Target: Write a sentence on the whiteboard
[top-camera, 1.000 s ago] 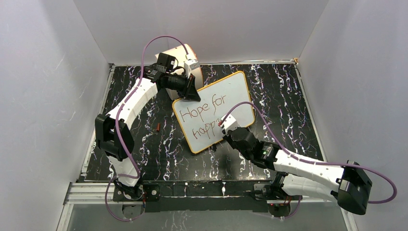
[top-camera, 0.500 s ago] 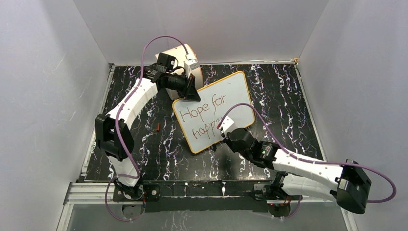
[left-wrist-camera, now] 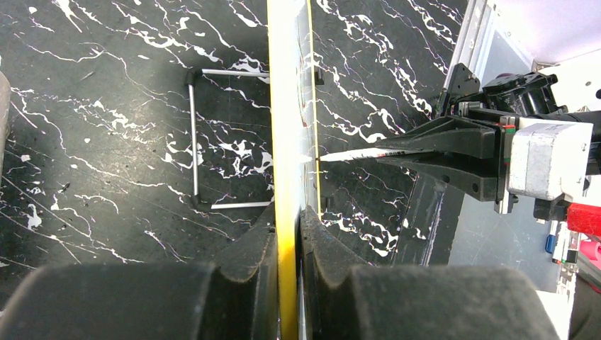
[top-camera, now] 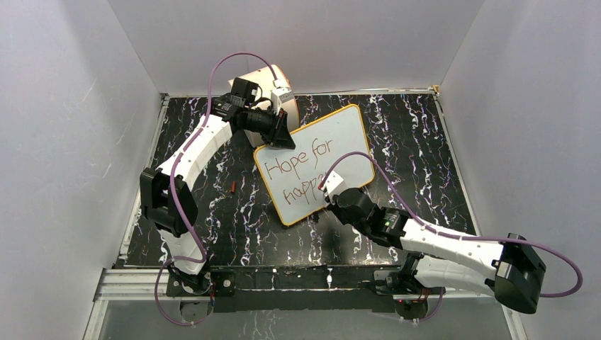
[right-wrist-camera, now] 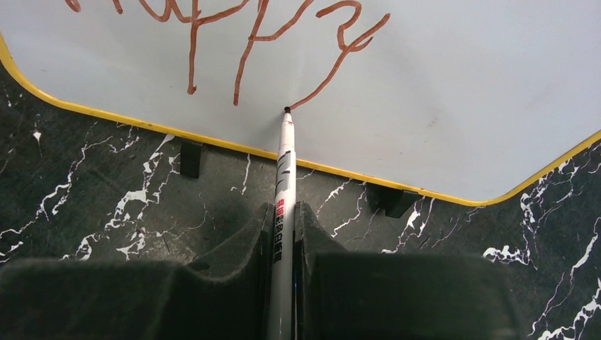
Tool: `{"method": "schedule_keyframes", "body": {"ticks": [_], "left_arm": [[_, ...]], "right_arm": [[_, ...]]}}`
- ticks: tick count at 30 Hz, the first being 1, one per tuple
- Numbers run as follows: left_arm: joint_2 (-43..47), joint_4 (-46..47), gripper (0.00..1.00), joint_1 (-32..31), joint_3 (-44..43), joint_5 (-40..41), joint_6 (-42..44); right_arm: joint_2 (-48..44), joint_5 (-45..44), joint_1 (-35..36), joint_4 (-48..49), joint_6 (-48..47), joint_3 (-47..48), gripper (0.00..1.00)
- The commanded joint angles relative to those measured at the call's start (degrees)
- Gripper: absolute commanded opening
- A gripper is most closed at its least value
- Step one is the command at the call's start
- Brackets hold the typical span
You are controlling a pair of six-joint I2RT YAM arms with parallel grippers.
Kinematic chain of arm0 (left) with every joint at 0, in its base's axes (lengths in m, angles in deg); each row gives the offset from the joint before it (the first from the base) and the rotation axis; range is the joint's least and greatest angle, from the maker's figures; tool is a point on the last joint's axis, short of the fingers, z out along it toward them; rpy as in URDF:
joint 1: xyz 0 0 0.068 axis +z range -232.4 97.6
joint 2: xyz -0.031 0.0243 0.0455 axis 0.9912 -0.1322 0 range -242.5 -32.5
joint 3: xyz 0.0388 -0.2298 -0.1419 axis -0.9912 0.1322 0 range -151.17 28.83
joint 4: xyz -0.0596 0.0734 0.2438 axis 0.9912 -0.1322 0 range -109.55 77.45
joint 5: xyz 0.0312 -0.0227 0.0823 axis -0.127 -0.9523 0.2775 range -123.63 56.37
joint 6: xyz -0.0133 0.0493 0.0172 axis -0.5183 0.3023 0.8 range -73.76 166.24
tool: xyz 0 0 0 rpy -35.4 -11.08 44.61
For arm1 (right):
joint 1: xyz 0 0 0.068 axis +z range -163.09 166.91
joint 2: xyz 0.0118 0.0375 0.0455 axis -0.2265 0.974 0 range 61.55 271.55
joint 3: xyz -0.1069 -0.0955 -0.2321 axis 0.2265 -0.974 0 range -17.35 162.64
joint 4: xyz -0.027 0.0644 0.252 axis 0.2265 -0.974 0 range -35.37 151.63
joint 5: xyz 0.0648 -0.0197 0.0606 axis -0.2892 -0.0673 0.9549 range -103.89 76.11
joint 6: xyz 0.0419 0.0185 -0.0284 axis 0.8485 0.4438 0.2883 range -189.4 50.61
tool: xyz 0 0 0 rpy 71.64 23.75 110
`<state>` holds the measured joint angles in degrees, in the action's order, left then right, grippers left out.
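Most at risk is the stroke in hand. The marker [right-wrist-camera: 285, 163] tip touches the whiteboard [top-camera: 339, 129] at the foot of the y's tail, close to the near rim, and a longer pull could run onto the yellow edge. Pressing too hard could rock the board on what looks like a wire stand behind it. It could also twist it in the left gripper [left-wrist-camera: 287, 223], spoiling the sentence [top-camera: 287, 164].

The board stands propped and tilted in the middle of the table [top-camera: 418, 142]. The left arm reaches far and bends right, jaws pinched narrow on the board's far-left corner. The right arm stretches low from the near right, right gripper [right-wrist-camera: 283, 212] clamped on the marker barrel.
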<state>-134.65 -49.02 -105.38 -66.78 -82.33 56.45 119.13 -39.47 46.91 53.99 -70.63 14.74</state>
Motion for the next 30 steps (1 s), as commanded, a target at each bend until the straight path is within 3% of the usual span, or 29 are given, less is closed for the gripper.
{"method": "schedule_keyframes", "body": {"ticks": [1, 9, 19, 30], "left_arm": [[0.11, -3.79, 0.0, -1.8, 1.66, 1.75, 3.4], [-0.47, -4.81, 0.0, -1.8, 1.23, 3.38, 3.32], [-0.5, -5.23, 0.0, -1.8, 1.11, 5.0, 3.49], [-0.8, -5.79, 0.0, -1.89, 0.81, 5.38, 3.36]], "right_arm": [[-1.02, 0.09, -0.29, 9.86, 0.23, 2.19, 0.0], [-4.09, -0.5, -0.28, 10.18, -0.26, 1.91, 0.0], [-11.08, -5.79, -0.41, 4.02, 0.8, 0.82, 0.0], [-10.36, -8.58, -3.93, 3.67, 2.46, 0.58, 0.0]]}}
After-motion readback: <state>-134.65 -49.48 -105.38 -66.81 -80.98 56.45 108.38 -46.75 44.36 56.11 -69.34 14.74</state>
